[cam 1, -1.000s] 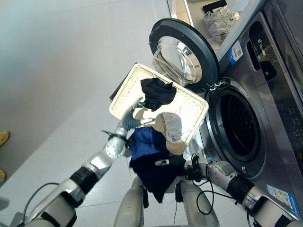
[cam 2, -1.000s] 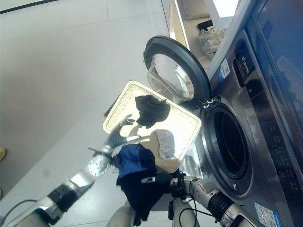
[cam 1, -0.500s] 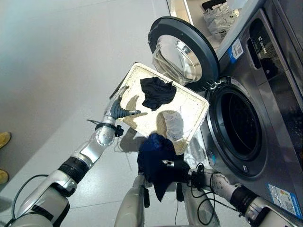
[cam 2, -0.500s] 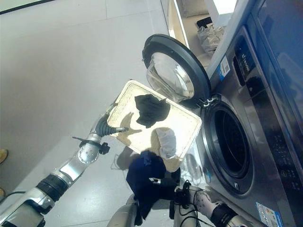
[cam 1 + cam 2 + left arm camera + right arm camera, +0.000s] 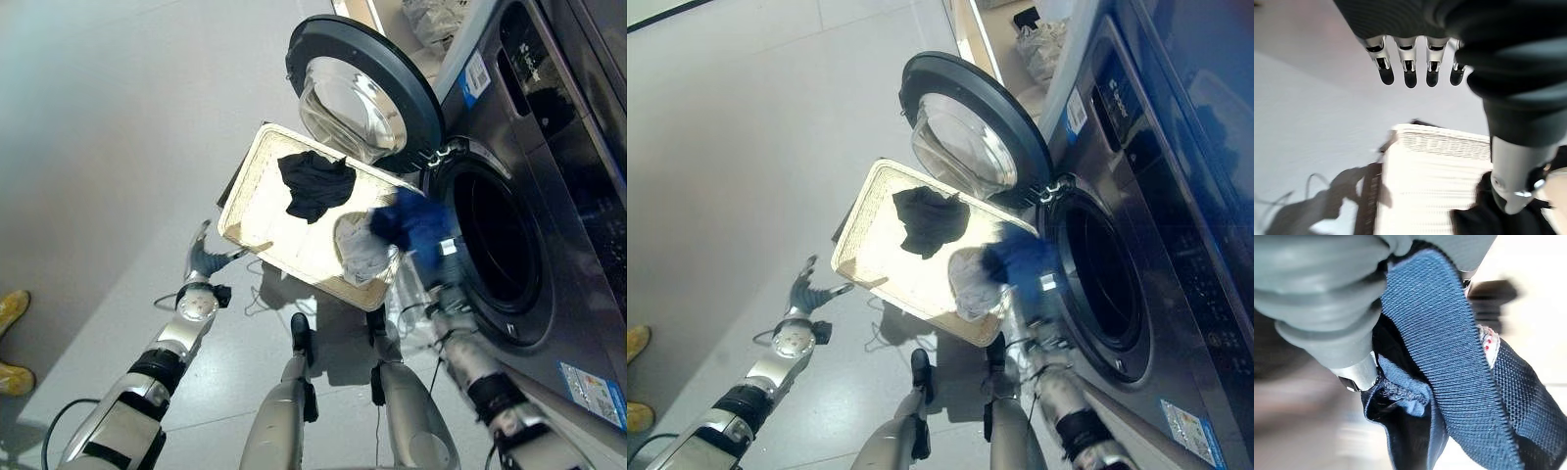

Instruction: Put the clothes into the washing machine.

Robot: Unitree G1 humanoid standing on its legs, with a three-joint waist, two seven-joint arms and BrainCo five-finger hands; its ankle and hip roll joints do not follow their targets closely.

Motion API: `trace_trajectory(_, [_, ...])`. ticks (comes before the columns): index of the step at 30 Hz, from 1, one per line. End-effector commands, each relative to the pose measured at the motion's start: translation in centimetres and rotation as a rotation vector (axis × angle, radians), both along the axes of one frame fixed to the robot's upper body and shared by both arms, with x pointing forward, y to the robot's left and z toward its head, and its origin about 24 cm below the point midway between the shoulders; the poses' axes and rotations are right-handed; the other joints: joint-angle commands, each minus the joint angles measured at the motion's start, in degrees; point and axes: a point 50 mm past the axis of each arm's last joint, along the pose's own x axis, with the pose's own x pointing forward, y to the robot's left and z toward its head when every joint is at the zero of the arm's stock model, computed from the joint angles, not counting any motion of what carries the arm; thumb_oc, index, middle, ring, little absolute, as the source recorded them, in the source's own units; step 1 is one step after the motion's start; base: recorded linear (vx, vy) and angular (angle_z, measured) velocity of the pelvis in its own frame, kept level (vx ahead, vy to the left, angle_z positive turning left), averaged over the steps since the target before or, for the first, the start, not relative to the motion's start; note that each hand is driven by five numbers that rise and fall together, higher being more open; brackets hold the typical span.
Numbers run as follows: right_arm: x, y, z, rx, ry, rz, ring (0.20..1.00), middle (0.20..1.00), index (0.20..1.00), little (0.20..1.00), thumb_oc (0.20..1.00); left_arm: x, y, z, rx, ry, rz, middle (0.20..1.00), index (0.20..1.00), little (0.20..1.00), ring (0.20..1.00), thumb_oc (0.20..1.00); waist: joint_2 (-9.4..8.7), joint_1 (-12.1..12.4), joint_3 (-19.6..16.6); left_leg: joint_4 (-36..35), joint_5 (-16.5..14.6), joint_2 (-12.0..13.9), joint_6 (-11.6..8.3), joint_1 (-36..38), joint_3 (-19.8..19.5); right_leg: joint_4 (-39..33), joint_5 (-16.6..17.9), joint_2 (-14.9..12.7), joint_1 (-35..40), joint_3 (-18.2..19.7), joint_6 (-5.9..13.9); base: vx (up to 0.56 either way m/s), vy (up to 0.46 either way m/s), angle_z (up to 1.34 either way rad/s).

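The robot's right hand (image 5: pixel 1337 323) grips a dark blue garment (image 5: pixel 411 223) bunched in front of the open drum (image 5: pixel 495 245) of the washing machine (image 5: pixel 558 186), just beside the near corner of the pale woven basket (image 5: pixel 257 196). The left hand (image 5: pixel 203 257) hangs open and empty off the basket's outer edge, fingers (image 5: pixel 1409 73) straight above the grey floor (image 5: pixel 118 117). Inside the basket lie a black garment (image 5: pixel 313 184) and a light grey one (image 5: pixel 361 250), with the round glass door (image 5: pixel 355 98) swung wide behind them.
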Motion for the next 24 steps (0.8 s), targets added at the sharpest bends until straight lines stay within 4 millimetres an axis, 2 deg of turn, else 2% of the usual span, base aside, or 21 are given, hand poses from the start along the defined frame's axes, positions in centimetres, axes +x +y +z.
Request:
trace_trajectory(1, [-2.0,-8.4,6.0,0.143,-0.022,-0.498,0.2,0.2,0.2,0.2,0.2,-0.6,-0.2,-0.5,-0.109,-0.046,-0.009,1.0,1.0,1.0,1.0,1.0,2.25,-1.62,-0.67,8.07,-5.29,-5.12,0.85,-6.11,0.5,13.13,-10.73,0.29,-5.78,-0.76,2.71,0.05,-0.028,0.01])
trace_trajectory(3, [-4.2,-12.0,8.0,0.24,0.024,-0.746,0.2,0.2,0.2,0.2,0.2,-1.1,-0.2,-1.1,-0.138,-0.036,-0.003,1.0,1.0,1.0,1.0,1.0,3.16,-0.97,-0.67,8.09,-5.45,-5.27,0.81,-7.08,0.15,13.96,-11.6,0.38,-6.74,-1.02,2.56,0.04,-0.036,0.1])
trace_trajectory(7, [-9.3,-15.8,10.1,0.492,-0.034,-1.117,0.2,0.2,0.2,0.2,0.2,-1.3,0.4,-0.7,-0.166,-0.056,0.013,1.0,1.0,1.0,1.0,1.0,3.75,-0.46,-0.67,8.4,-4.56,-5.18,0.77,-9.97,-0.26,15.05,-11.5,0.71,-9.29,-1.46,2.24,0.03,-0.076,0.02])
trace_trajectory(8, [-12.1,-16.7,10.5,0.65,-0.123,-1.301,0.2,0.2,0.2,0.2,0.2,-1.0,0.9,0.0,-0.15,-0.072,0.021,1.0,1.0,1.0,1.0,1.0,3.38,-0.58,-0.67,8.94,-4.37,-5.09,0.78,-11.5,-0.47,15.56,-11.39,0.92,-10.57,-1.55,2.14,0.02,-0.128,0.06])
trace_trajectory(9, [-12.8,-16.8,10.2,0.698,-0.126,-1.351,0.413,0.413,0.413,0.413,0.413,-0.9,1.1,0.2,-0.145,-0.077,0.022,1.0,1.0,1.0,1.0,1.0,3.22,-0.64,-0.67,9.24,-4.34,-5.09,0.77,-12.0,-0.56,15.73,-11.26,0.99,-11.03,-1.48,2.13,0.06,-0.156,0.1])
trace_trajectory(10, [-14.5,-17.1,9.9,0.775,-0.129,-1.461,0.523,0.523,0.523,0.523,0.523,-0.5,1.4,1.1,-0.131,-0.094,0.019,1.0,1.0,1.0,1.0,1.0,2.86,-0.77,-0.67,10.03,-4.29,-5.05,0.76,-13.23,-0.72,16.3,-11.1,1.18,-12.11,-1.24,2.08,0.05,-0.095,0.07])
trace_trajectory(12, [-14.9,-17.3,10.2,0.788,-0.134,-1.47,0.539,0.539,0.539,0.539,0.539,-0.3,1.6,1.4,-0.13,-0.1,0.019,1.0,1.0,1.0,1.0,1.0,2.78,-0.8,-0.67,10.5,-4.32,-5.04,0.76,-13.85,-0.73,16.63,-11.1,1.23,-12.65,-1.15,2.05,0.04,-0.073,0.08])
trace_trajectory(13, [-15.6,-18.4,10.8,0.795,-0.128,-1.432,1.0,1.0,1.0,1.0,1.0,0.3,2.3,3.0,-0.118,-0.137,0.018,1.0,1.0,1.0,1.0,1.0,2.52,-1.38,-0.67,11.76,-4.26,-4.95,0.78,-15.77,-1.09,17.55,-10.99,1.56,-14.27,-0.49,1.98,0.05,-0.086,0.1])
trace_trajectory(14, [-15.2,-18.9,10.5,0.773,-0.099,-1.355,1.0,1.0,1.0,1.0,1.0,0.6,2.5,3.7,-0.112,-0.157,0.017,1.0,1.0,1.0,1.0,1.0,2.4,-1.25,-0.67,12.39,-4.26,-4.96,0.78,-16.79,-1.28,18.1,-11.05,1.64,-15.11,-0.4,1.92,0.09,-0.108,0.09])
trace_trajectory(15, [-13.5,-19.3,10.3,0.685,-0.041,-1.189,1.0,1.0,1.0,1.0,1.0,0.9,2.5,4.6,-0.098,-0.188,0.016,1.0,1.0,1.0,1.0,1.0,2.45,-1.17,-0.67,12.99,-4.68,-5.02,0.82,-17.49,-1.55,18.85,-11.7,1.72,-15.66,-0.21,1.98,0.04,-0.066,0.09])
trace_trajectory(16, [-10.6,-18.8,10.6,0.572,-0.009,-0.962,1.0,1.0,1.0,1.0,1.0,1.5,2.2,5.8,-0.075,-0.233,0.01,1.0,1.0,1.0,1.0,1.0,2.54,-0.66,-0.67,13.35,-4.14,-5.07,0.99,-19.06,-1.55,19.41,-11.38,1.74,-17.08,-0.42,1.92,0.02,-0.08,0.09])
trace_trajectory(18, [-5.7,-16.2,9.9,0.472,0.093,-0.617,1.0,1.0,1.0,1.0,1.0,2.4,1.8,8.2,-0.028,-0.311,0.008,1.0,1.0,1.0,1.0,1.0,2.49,0.0,-0.67,13.67,-4.02,-5.12,1.01,-20.81,-1.35,20.22,-11.68,1.57,-18.77,-0.99,2.02,-0.02,-0.072,0.02])
trace_trajectory(19, [-4.9,-15.6,9.8,0.466,0.113,-0.568,1.0,1.0,1.0,1.0,1.0,2.6,1.8,8.8,-0.015,-0.333,0.007,1.0,1.0,1.0,1.0,1.0,2.47,0.12,-0.67,13.73,-3.53,-5.11,1.05,-21.54,-1.24,20.2,-11.16,1.56,-19.47,-1.1,1.95,-0.01,-0.062,-0.01])
trace_trajectory(20, [-3.2,-13.9,9.4,0.458,0.153,-0.452,1.0,1.0,1.0,1.0,1.0,2.9,1.6,9.9,0.017,-0.377,0.008,1.0,1.0,1.0,1.0,1.0,2.44,0.18,-0.67,14.07,-3.86,-5.18,0.96,-22.07,-1.16,20.67,-11.57,1.49,-20.04,-1.24,1.92,-0.03,-0.056,0.0])
trace_trajectory(21, [-2.7,-13.2,9.1,0.461,0.165,-0.421,1.0,1.0,1.0,1.0,1.0,3.1,1.5,10.5,0.035,-0.399,0.004,1.0,1.0,1.0,1.0,1.0,2.48,0.25,-0.67,14.18,-3.49,-5.17,0.98,-22.75,-1.09,20.73,-11.13,1.49,-20.72,-1.32,1.85,0.03,-0.084,-0.03])
trace_trajectory(22, [-1.6,-11.7,7.7,0.446,0.205,-0.344,1.0,1.0,1.0,1.0,1.0,3.5,1.0,12.0,0.094,-0.456,-0.005,1.0,1.0,1.0,1.0,1.0,2.33,0.3,-0.67,14.83,-4.14,-5.31,0.97,-23.21,-1.16,21.36,-11.7,1.26,-21.16,-1.56,1.86,0.03,-0.071,0.07])
trace_trajectory(24, [-0.4,-9.9,6.6,0.449,0.232,-0.268,1.0,1.0,1.0,1.0,1.0,4.2,0.1,13.8,0.152,-0.509,-0.024,1.0,1.0,1.0,1.0,1.0,2.24,0.31,-0.67,15.28,-3.83,-5.38,1.01,-24.19,-1.0,21.54,-11.12,1.18,-22.11,-1.69,1.74,0.02,-0.05,0.11])
